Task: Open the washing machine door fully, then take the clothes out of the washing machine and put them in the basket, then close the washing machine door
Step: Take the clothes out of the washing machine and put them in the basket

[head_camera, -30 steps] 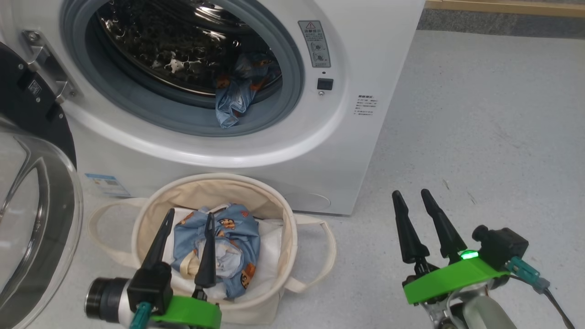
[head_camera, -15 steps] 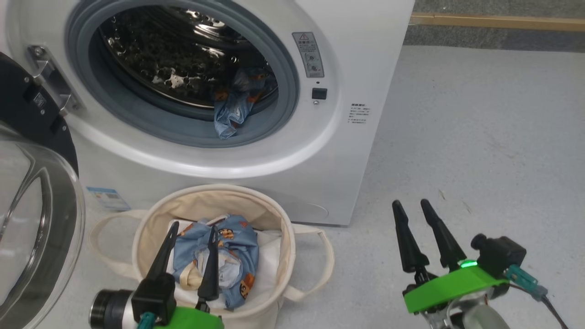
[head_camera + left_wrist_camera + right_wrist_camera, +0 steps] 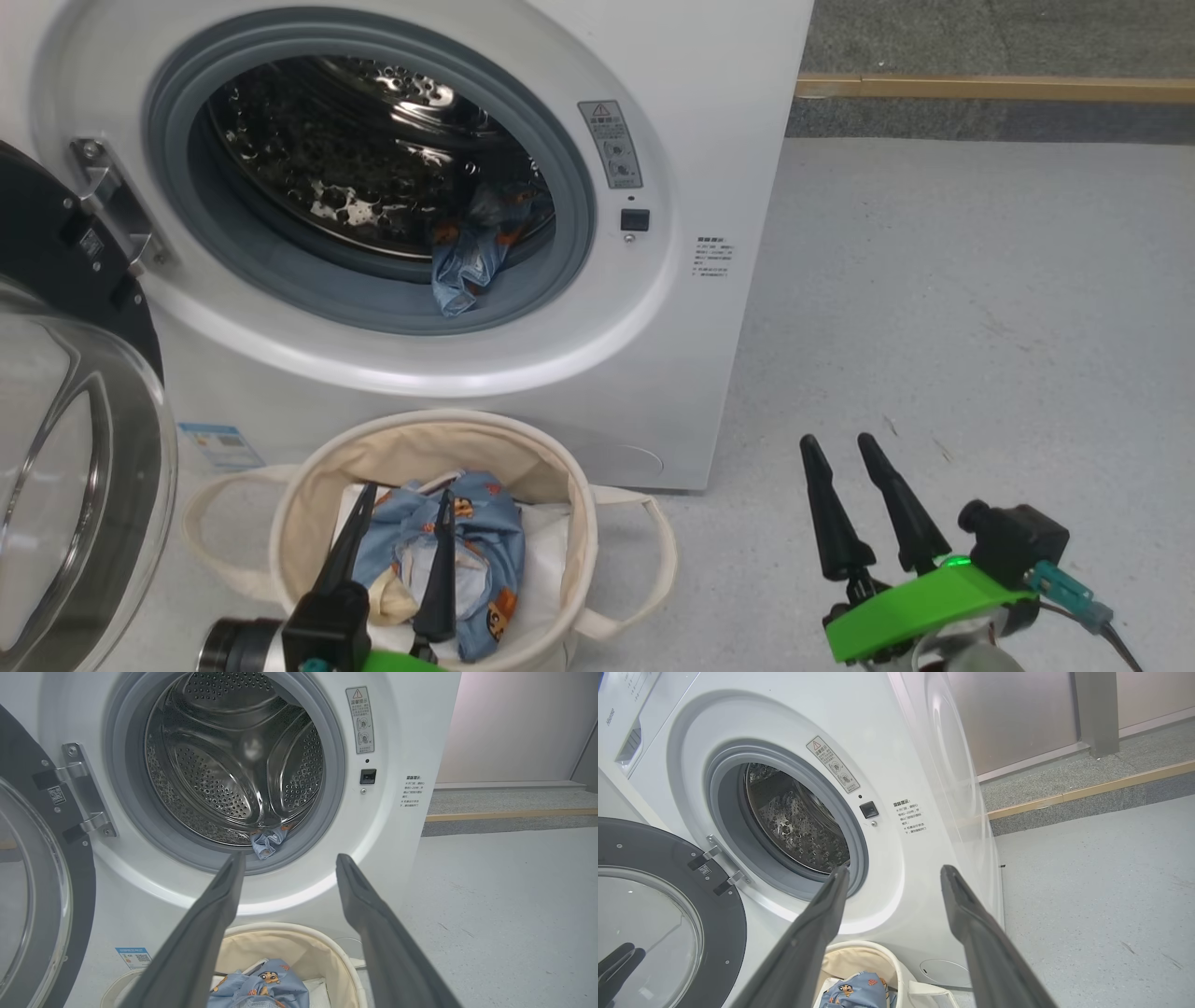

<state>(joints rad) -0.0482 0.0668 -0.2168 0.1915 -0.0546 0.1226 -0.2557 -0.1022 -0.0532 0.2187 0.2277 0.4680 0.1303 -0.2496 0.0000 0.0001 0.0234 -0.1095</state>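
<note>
door (image 3: 65, 448): swung wide at far left, no action yet
left hand (image 3: 407, 491): jaws spread, nothing held, hovering over the basket mouth
basket (image 3: 583, 523): on the floor (image 3: 934, 327), tight against the washer (image 3: 709, 140) front, below the drum mouth
binned garment (image 3: 485, 551): blue print piece already in, on a white sheet (image 3: 549, 541), under my left hand
drum garment (image 3: 467, 271): only piece I can see inside, draped over the lower right of the grey seal (image 3: 355, 308), long axis hanging down and outward
key relation: drum garment is up and ahead of left hand, nearly on its finger line in the left wrist view; left hand clearly nearer
right hand (image 3: 837, 440): jaws spread, empty, over floor off the washer's right corner, well apart from the drum garment
next, my guess: left hand rises forward, pinches the hanging fold
</note>
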